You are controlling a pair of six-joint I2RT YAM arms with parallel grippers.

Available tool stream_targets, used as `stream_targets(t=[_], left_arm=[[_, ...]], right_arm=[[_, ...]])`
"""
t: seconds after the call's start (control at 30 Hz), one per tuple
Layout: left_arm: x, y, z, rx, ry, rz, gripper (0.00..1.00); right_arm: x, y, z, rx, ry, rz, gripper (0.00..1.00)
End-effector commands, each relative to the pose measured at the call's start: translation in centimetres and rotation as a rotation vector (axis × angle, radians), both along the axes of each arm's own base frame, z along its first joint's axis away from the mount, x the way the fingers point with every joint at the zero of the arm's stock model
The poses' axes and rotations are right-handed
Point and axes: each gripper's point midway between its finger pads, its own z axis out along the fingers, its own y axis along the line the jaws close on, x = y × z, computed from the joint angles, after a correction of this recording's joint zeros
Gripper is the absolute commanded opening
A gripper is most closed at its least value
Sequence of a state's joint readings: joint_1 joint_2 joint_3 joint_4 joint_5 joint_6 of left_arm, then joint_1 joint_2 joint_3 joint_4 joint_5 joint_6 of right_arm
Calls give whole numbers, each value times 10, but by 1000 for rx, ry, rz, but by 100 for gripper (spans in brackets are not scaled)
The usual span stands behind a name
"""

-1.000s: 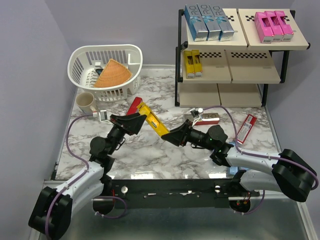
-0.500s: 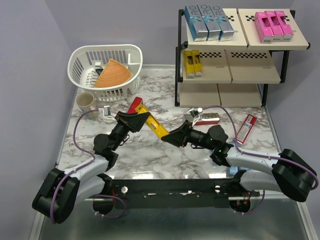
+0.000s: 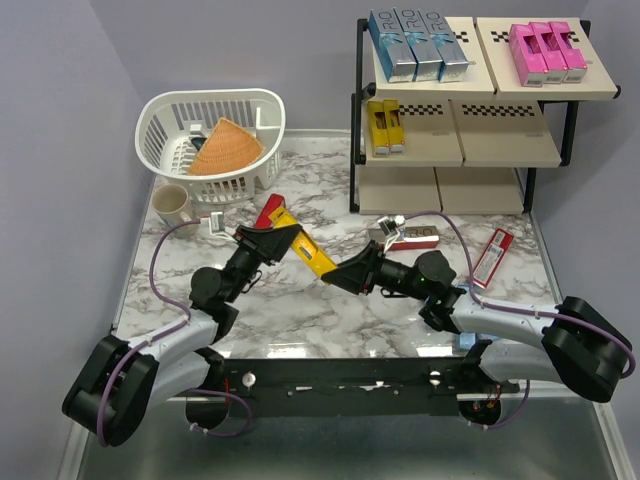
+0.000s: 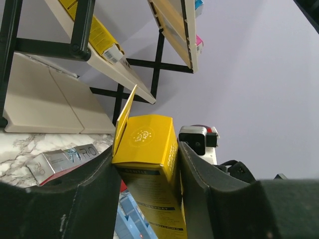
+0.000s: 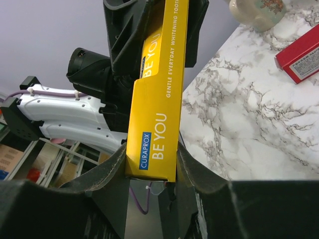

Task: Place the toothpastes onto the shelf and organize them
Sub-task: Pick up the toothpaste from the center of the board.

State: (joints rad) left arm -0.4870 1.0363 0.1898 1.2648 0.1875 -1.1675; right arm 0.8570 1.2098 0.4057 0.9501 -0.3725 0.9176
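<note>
A yellow toothpaste carton (image 3: 305,250) hangs slanted above the marble table, held at both ends. My left gripper (image 3: 272,240) is shut on its upper end (image 4: 147,144). My right gripper (image 3: 345,272) is shut on its lower end (image 5: 157,129). The shelf (image 3: 505,140) stands at the back right with three silver-blue cartons (image 3: 415,45) and pink cartons (image 3: 545,50) on top, and yellow ones (image 3: 385,125) on the middle tier. Loose on the table lie a red carton (image 3: 492,258), a silver-and-red carton (image 3: 410,237) and a red one (image 3: 268,210) partly hidden by my left gripper.
A white basket (image 3: 165,120) holding an orange cone-shaped thing (image 3: 225,150) stands at the back left, with a beige cup (image 3: 170,205) in front of it. The left wrist view looks up at the shelf's lower panels (image 4: 45,94).
My left gripper has gone from open to shut on the yellow carton's upper end. The right gripper has kept its grip and barely moved.
</note>
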Motion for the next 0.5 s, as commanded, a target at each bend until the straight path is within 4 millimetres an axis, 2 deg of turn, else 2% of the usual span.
stream_targets(t=[0.0, 0.17, 0.27, 0.3, 0.33, 0.4, 0.43, 0.47], left_arm=[[2, 3, 17, -20, -20, 33, 48], [9, 4, 9, -3, 42, 62, 43], [16, 7, -1, 11, 116, 90, 43], [17, 7, -3, 16, 136, 97, 43], [20, 9, -6, 22, 157, 111, 43], [23, 9, -12, 37, 204, 123, 42], [25, 12, -14, 35, 223, 139, 42], [26, 11, -20, 50, 259, 140, 41]], right_arm=[[4, 0, 0, 5, 9, -10, 37], [7, 1, -4, -30, -7, -18, 47], [11, -1, -9, -79, -47, -42, 59], [13, -4, -4, -83, -72, -60, 65], [16, -5, -10, -133, -102, -74, 68], [21, -11, -4, -161, -152, -115, 78], [23, -15, -9, -208, -196, -128, 80], [25, -16, -4, -219, -226, -143, 83]])
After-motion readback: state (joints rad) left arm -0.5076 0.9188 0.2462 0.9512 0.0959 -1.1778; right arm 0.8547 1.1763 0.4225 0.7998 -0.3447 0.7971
